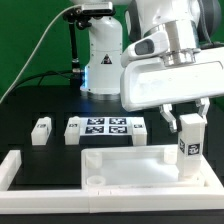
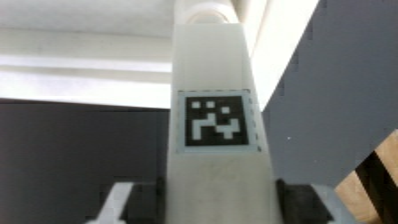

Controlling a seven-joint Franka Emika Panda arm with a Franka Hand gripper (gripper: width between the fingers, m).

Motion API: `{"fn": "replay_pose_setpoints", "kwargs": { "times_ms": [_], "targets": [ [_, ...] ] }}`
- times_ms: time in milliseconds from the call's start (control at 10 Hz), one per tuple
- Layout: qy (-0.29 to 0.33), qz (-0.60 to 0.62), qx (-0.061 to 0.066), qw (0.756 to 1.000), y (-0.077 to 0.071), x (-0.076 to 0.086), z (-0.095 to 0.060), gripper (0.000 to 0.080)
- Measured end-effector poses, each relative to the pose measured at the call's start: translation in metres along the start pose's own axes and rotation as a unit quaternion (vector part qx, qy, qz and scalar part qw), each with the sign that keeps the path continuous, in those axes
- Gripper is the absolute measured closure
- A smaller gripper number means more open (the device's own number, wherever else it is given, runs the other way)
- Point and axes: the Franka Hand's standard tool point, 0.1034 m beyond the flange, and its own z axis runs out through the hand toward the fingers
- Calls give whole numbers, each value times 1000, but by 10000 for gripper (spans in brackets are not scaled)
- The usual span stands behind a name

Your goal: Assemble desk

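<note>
The white desk top (image 1: 120,163) lies flat on the black table, tray side up, with round corner sockets. My gripper (image 1: 186,118) is shut on a white square leg (image 1: 189,148) with a black-and-white tag. It holds the leg upright over the top's corner on the exterior view's right; I cannot tell whether the leg's lower end touches the socket. In the wrist view the leg (image 2: 217,120) fills the middle, its tag facing the camera, with both fingers (image 2: 139,200) pressed against its sides. A second white leg (image 1: 41,131) lies on the table at the exterior view's left.
The marker board (image 1: 106,128) lies behind the desk top. White border bars (image 1: 17,170) run along the table's front and left side. The arm's white base (image 1: 102,60) and a cable stand at the back.
</note>
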Motion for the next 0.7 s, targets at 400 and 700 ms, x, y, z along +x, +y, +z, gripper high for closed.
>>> {"fn": "replay_pose_setpoints", "kwargs": {
  "times_ms": [400, 700],
  "targets": [
    [15, -1, -1, 1000, -2, 2, 2, 436],
    [15, -1, -1, 1000, -3, 2, 2, 300]
  ]
}}
